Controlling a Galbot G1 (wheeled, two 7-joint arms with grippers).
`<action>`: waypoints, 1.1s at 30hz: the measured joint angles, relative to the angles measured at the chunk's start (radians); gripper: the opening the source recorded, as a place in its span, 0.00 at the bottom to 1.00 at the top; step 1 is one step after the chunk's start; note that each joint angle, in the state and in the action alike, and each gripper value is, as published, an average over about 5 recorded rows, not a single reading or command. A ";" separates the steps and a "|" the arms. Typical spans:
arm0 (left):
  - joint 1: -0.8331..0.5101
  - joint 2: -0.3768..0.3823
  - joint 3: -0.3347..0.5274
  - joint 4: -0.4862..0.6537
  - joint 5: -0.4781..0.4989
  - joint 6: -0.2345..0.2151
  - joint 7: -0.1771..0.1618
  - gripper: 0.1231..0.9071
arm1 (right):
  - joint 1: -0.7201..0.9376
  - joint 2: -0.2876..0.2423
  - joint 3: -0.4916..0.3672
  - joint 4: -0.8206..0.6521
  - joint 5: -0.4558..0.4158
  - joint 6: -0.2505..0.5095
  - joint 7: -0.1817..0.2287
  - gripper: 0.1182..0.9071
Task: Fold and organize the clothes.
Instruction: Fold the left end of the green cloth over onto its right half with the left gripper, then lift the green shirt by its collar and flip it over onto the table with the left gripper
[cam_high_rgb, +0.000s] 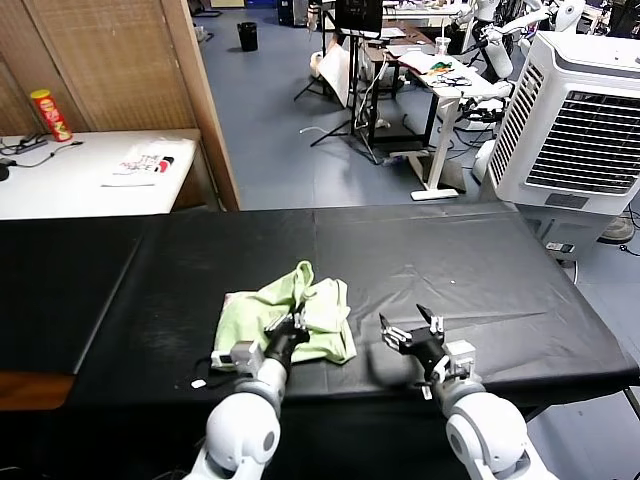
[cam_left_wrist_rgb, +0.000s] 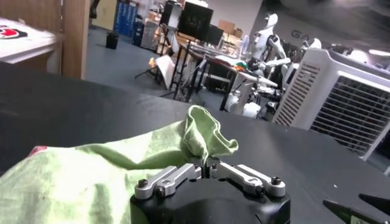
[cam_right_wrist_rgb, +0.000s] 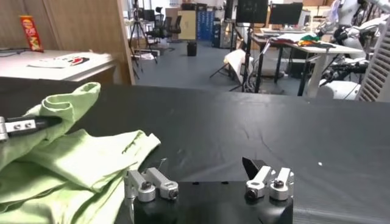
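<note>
The pale lime-green shirt (cam_high_rgb: 295, 318) lies crumpled on the black table (cam_high_rgb: 450, 260), near the front edge and left of centre. My left gripper (cam_high_rgb: 290, 326) is on its near side, shut on a raised fold of the fabric. In the left wrist view the jaws (cam_left_wrist_rgb: 206, 167) are pinched on that fold, and the shirt (cam_left_wrist_rgb: 91, 176) spreads out behind, with a red-pink patch (cam_left_wrist_rgb: 36, 150) at its edge. My right gripper (cam_high_rgb: 410, 335) is open and empty, low over the table to the right of the shirt. In the right wrist view the right gripper (cam_right_wrist_rgb: 190, 173) sits beside the shirt (cam_right_wrist_rgb: 79, 164).
A white table (cam_high_rgb: 60, 185) at the back left holds a red chips can (cam_high_rgb: 50, 114) and a white printed flat item (cam_high_rgb: 140, 162). A wooden partition (cam_high_rgb: 205, 100) stands behind the black table. A white air cooler (cam_high_rgb: 580, 120) stands at the back right.
</note>
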 joint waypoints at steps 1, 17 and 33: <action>0.001 -0.005 0.001 0.005 0.002 -0.004 0.004 0.07 | 0.003 0.000 -0.002 -0.002 0.000 0.000 -0.001 0.86; 0.042 -0.058 -0.071 -0.070 -0.127 -0.036 0.044 0.86 | 0.130 0.008 -0.120 -0.084 0.049 -0.002 -0.060 0.86; 0.116 0.101 -0.392 -0.053 -0.111 -0.094 0.070 0.86 | 0.352 0.090 -0.364 -0.281 -0.235 -0.002 0.022 0.86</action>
